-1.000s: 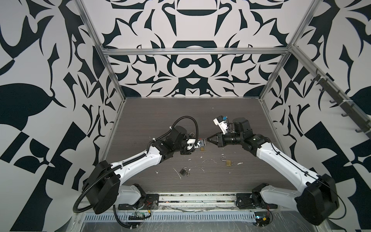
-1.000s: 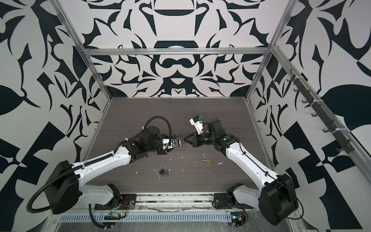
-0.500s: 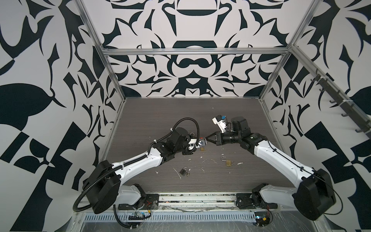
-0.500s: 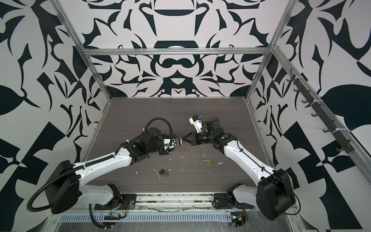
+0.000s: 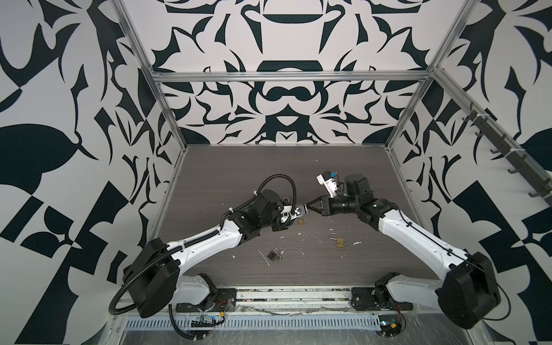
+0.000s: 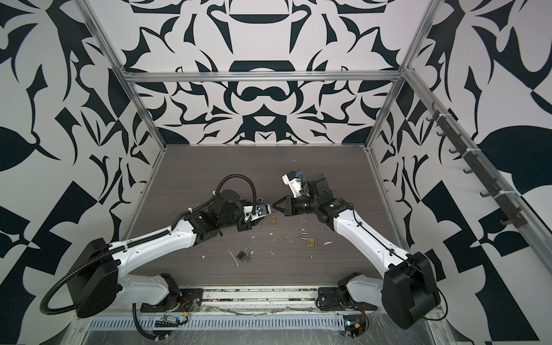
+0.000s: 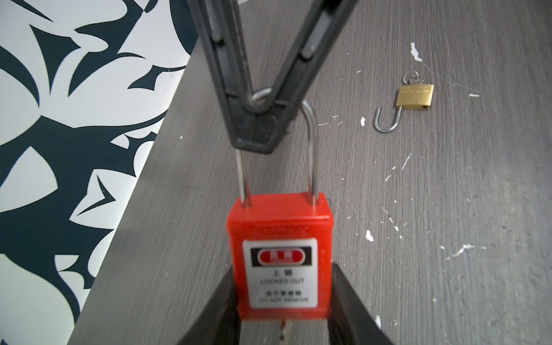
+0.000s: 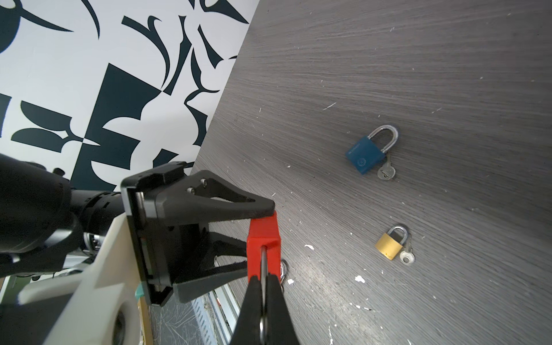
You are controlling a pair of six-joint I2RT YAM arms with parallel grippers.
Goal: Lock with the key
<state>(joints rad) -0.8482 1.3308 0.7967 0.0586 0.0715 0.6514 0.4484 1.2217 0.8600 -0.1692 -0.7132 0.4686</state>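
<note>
A red padlock with a white "LOCKED OUT" label is held by its body in my left gripper, above the table. Its key sticks out under the body, blurred. Both legs of the steel shackle reach the body. My right gripper is shut on the top of that shackle, seen edge-on between the fingers. In both top views the left gripper and the right gripper meet tip to tip over mid-table.
On the table lie an open brass padlock, a dark padlock, a small shut brass padlock and a blue padlock, each with a key. White flecks dot the table.
My left gripper has hardly moved the red padlock. The right arm has shifted only slightly.
</note>
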